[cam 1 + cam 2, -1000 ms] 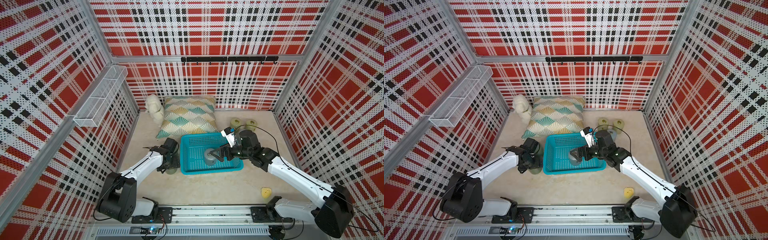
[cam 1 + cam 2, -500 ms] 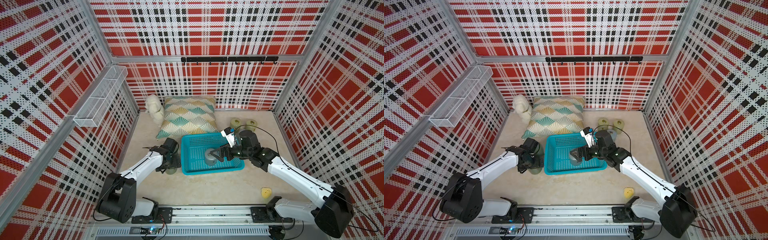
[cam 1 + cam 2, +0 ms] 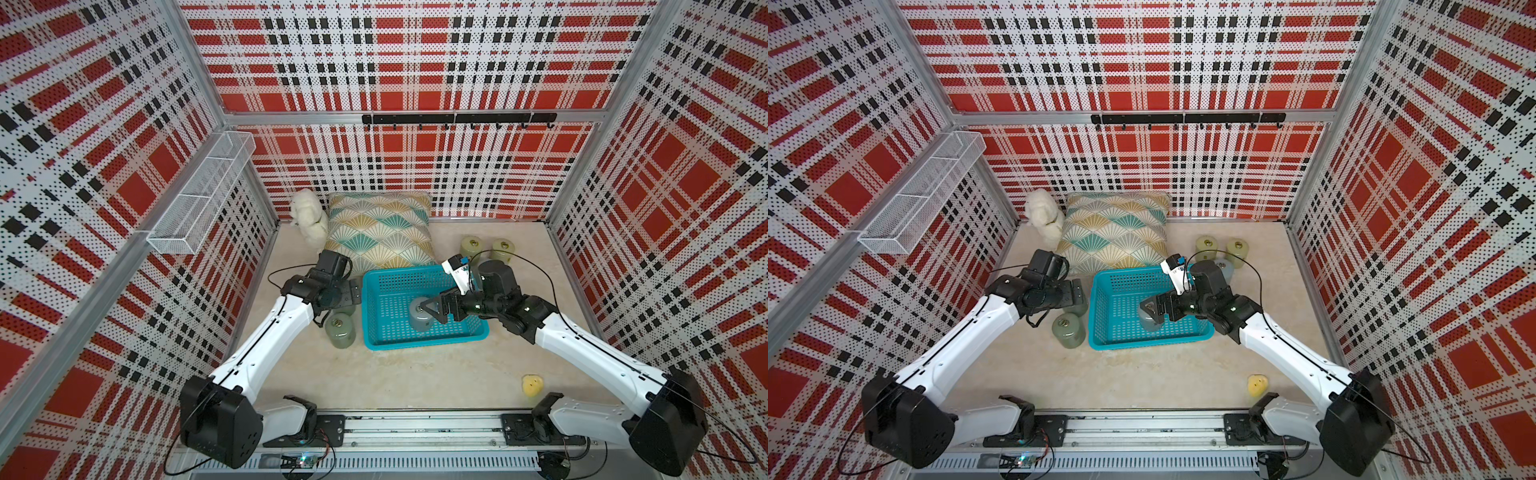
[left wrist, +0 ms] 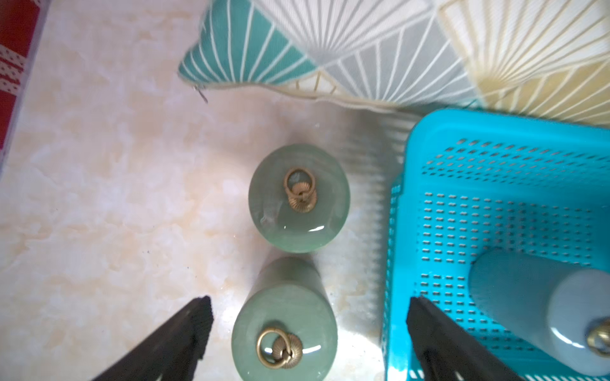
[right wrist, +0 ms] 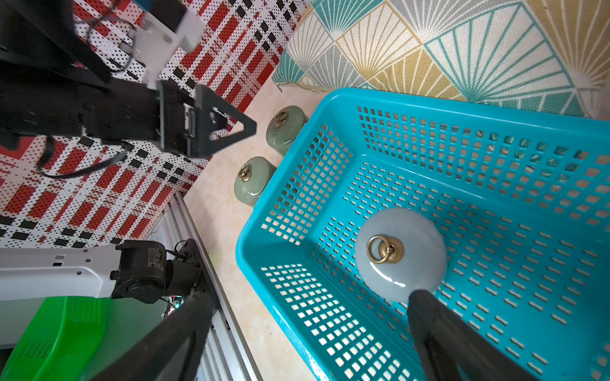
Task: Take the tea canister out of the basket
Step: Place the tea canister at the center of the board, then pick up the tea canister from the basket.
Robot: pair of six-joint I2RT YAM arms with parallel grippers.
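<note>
Canister check: the pale blue-grey tea canister point(image 3: 419, 321) stands upright near the middle of the turquoise basket point(image 3: 424, 344), a brass ring on its lid. We have the right gripper point(image 3: 430, 312) directly over it, jaws spread wide. In the right wrist view one finger point(image 5: 429, 316) crosses the lid's edge while the other stands clear to the side. That puts the canister off to one side of the gap, not centred. Whether that finger touches the lid, we cannot tell.

Now the room: perforated floor lies open all around the canister, with every basket wall apart from it. The cushion point(image 3: 380, 230) lies against the basket's far rim. On the left arm's side, two green canisters point(image 4: 298, 198) stand on the tabletop point(image 3: 415, 374) just beside the basket wall. The left gripper point(image 4: 308, 300) hangs above the nearer one, jaws spread, with a gap on either side.

Both top views tuck one green canister partly under the left gripper. The left wrist view gives us both green lids in full, plus the tea canister inside the basket.
</note>
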